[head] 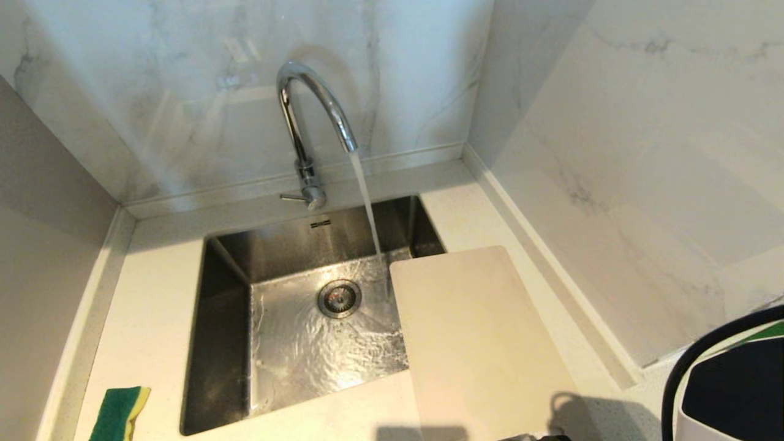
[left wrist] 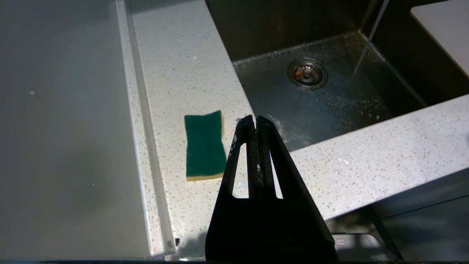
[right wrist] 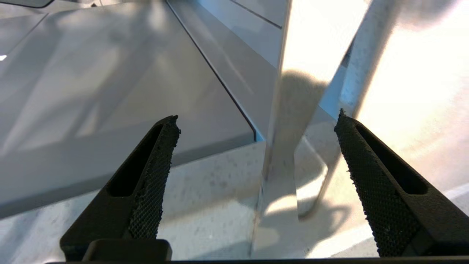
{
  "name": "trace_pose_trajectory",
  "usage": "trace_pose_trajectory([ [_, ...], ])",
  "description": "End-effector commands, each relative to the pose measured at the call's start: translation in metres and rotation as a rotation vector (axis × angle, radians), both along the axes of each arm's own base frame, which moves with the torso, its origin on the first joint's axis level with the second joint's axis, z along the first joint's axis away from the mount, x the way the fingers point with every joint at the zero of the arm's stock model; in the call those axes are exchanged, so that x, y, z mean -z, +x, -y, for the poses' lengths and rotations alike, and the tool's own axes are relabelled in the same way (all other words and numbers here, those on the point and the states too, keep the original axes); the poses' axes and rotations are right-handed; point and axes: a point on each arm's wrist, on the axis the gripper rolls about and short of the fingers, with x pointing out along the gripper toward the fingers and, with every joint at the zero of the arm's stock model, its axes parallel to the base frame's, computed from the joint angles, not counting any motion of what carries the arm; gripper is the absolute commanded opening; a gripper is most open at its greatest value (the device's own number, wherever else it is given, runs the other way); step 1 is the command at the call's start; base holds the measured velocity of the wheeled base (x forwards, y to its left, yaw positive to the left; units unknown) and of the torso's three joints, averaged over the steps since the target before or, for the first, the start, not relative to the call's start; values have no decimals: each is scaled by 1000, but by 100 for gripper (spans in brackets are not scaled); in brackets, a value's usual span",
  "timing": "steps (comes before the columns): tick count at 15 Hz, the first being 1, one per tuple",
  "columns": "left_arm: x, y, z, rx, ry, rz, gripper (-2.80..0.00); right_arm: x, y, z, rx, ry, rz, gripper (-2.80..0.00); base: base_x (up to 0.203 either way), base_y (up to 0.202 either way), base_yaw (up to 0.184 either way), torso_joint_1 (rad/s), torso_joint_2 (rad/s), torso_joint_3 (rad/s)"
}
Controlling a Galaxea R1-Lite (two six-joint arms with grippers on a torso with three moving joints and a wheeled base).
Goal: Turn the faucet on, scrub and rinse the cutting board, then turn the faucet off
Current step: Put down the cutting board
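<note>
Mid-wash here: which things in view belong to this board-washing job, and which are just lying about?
Job:
tall chrome gooseneck faucet, running
large cream-white plastic cutting board, overhanging the sink's right edge
green-and-yellow sponge, on the counter left of the sink
stainless steel sink

Lying about:
green object, mostly hidden behind the robot arm, lower right

Head looks down on sink (head: 233, 269) — left wrist shares it.

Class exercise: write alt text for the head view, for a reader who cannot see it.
Water runs from a chrome faucet into a steel sink set in a white counter in a marble-walled corner. A cream cutting board lies on the counter at the sink's right, its far corner overhanging the basin. A green-and-yellow sponge sits near left.
</note>
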Motion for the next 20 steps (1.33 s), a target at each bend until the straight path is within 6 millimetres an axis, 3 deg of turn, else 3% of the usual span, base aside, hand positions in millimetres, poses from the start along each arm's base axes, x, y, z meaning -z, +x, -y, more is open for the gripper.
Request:
trace_pose_trajectory([
  [1,0,0,0,0,0,-2,-280,-10,-3,1,-14,28,39,0,0,0,0,0,0,0],
  [11,0,0,0,0,0,0,-280,-31,-15,9,-32,94,107,0,0,0,0,0,0,0],
  [16,0,0,0,0,1,-1,-280,-65,-16,11,-4,258,241,0,0,0,0,0,0,0],
  [20,0,0,0,0,0,-1,-280,-88,-25,25,89,414,303,0,0,0,0,0,0,0],
])
